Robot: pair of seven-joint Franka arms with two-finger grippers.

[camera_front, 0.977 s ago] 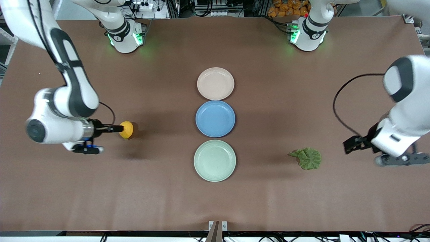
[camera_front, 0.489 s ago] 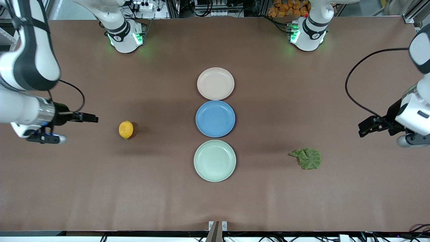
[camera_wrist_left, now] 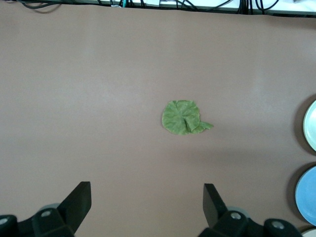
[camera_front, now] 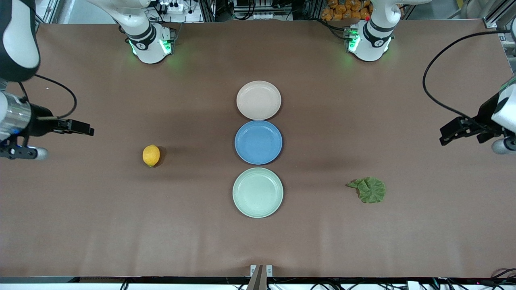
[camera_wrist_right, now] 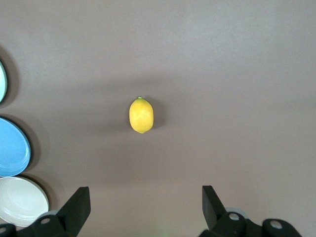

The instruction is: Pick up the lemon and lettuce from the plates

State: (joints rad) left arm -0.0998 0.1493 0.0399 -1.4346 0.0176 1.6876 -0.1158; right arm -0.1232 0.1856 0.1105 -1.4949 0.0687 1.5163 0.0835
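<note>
From the front camera, three plates sit in a line down the middle of the desk (camera_front: pixel 363 249): the beige plate (camera_front: pixel 258 100) farthest from the camera, a blue plate (camera_front: pixel 258 142) in the middle, and the mint plate (camera_front: pixel 258 193) nearest, each just beside the next. All three look bare. The lemon (camera_front: pixel 151 155) lies on the desk toward the right arm's end, roughly at 9 o'clock from the blue plate and well apart from it. The lettuce (camera_front: pixel 367 189) lies flat on the desk toward the left arm's end, around 3 o'clock from the mint plate. The right end effector (camera_front: pixel 82 128) hangs over bare desk out past the lemon, the left end effector (camera_front: pixel 450 135) over bare desk near that end. In the left wrist view, the left end effector's fingers (camera_wrist_left: pixel 79 201) are spread wide and released, with the lettuce (camera_wrist_left: pixel 183 117) sitting out ahead of them (nothing between them). The right wrist view is the same story: fingers (camera_wrist_right: pixel 78 205) apart, holding nothing, the lemon (camera_wrist_right: pixel 141 115) out ahead on the desk.
</note>
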